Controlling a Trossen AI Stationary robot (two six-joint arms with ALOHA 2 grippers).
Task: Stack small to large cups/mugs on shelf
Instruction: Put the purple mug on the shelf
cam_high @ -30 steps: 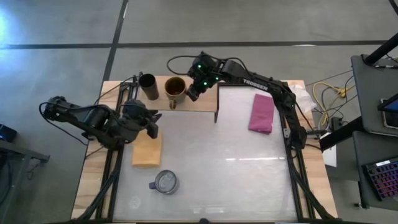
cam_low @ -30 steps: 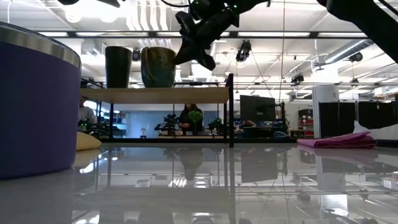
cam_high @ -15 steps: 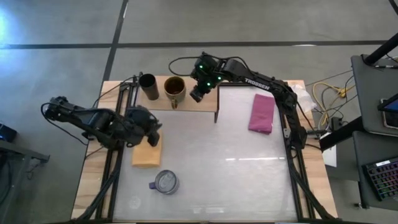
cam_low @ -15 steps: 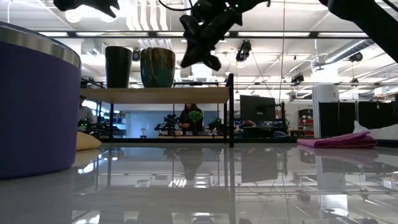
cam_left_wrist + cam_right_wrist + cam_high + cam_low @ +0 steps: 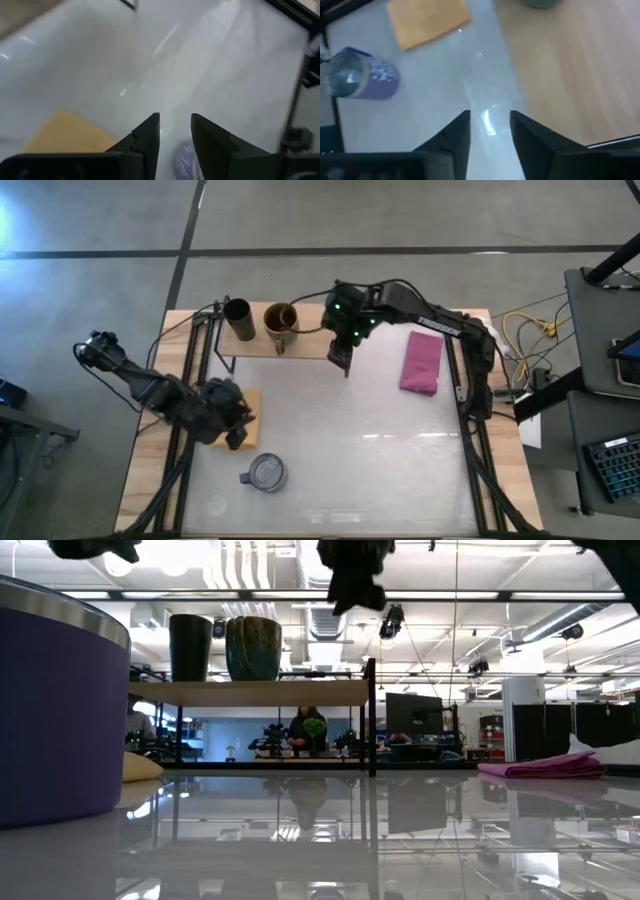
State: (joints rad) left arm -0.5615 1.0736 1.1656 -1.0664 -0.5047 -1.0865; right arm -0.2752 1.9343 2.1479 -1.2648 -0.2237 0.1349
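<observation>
shelf (image 5: 300, 345): sitting at the table's far edge, light wood board on thin black legs.
black cup (image 5: 238, 319): standing upright on the shelf, at its left end.
mug (image 5: 281, 322): standing upright on the shelf, just right of the black cup, handle pointing off the shelf's front edge.
purple tumbler (image 5: 266, 474): sitting on the white table (image 5: 380, 460), well in front of the shelf, lid up. Pale print on its side, not readable.
right gripper (image 5: 338, 361): hanging over the shelf's right end, empty, fingers a narrow gap apart.
left gripper (image 5: 238, 437): hovering over the yellow cloth (image 5: 249, 397), between shelf and tumbler, empty, fingers slightly parted.
pink cloth (image 5: 421, 363): lying right of the shelf.
writing: white lettering on the right arm, "TROSSEN".
</observation>
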